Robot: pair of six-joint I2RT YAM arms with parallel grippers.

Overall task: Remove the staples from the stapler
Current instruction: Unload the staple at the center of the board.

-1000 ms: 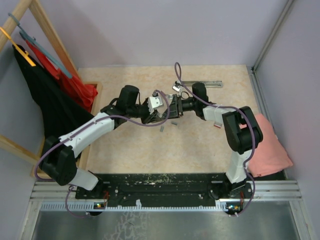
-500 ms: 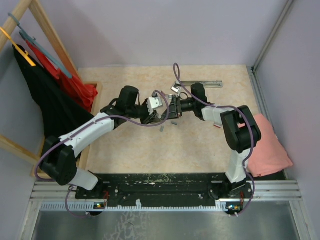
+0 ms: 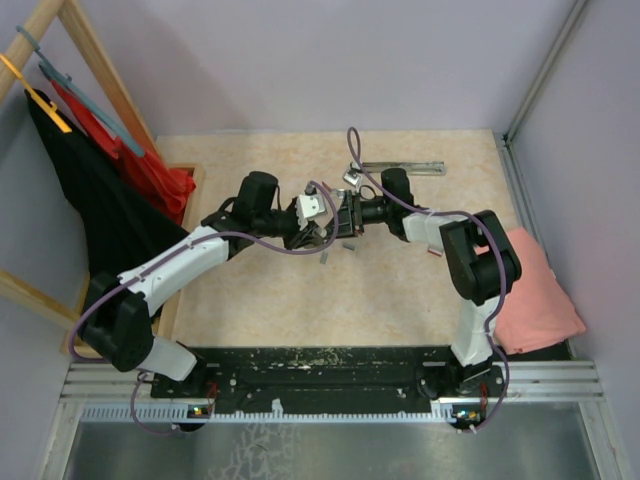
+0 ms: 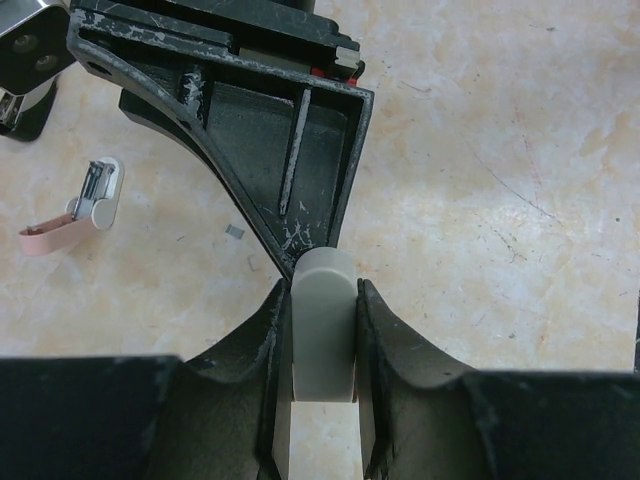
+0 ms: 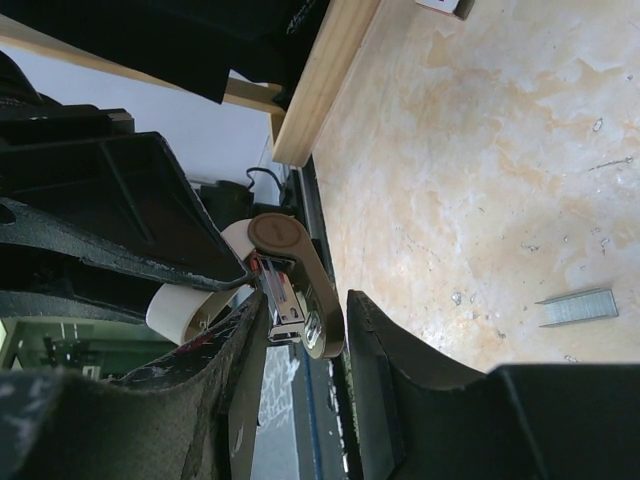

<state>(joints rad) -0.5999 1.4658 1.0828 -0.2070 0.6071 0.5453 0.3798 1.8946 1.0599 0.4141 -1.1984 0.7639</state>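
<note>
My left gripper [image 4: 323,288] is shut on the pale grey body of a mini stapler [image 4: 323,340], held above the table's middle. The stapler [image 5: 300,255] is hinged open. Its tan arm and its metal magazine [image 5: 285,305] lie between the fingers of my right gripper [image 5: 307,300]. One finger rests on the magazine and the other sits against the tan arm. A short grey strip of staples [image 5: 578,307] lies on the table beside that gripper. In the top view two such strips of staples [image 3: 348,243] lie just below the two meeting grippers [image 3: 328,222].
A pink-and-white mini stapler [image 4: 75,210] lies open on the table behind the two meeting grippers. A long silver bar [image 3: 405,168] lies at the back. A pink cloth [image 3: 535,295] is at the right edge. A wooden rack [image 3: 100,70] with red and black cloth stands left.
The right gripper's jaws have narrowed onto the opened stapler. Both arms have barely moved, and the left gripper keeps its hold.
</note>
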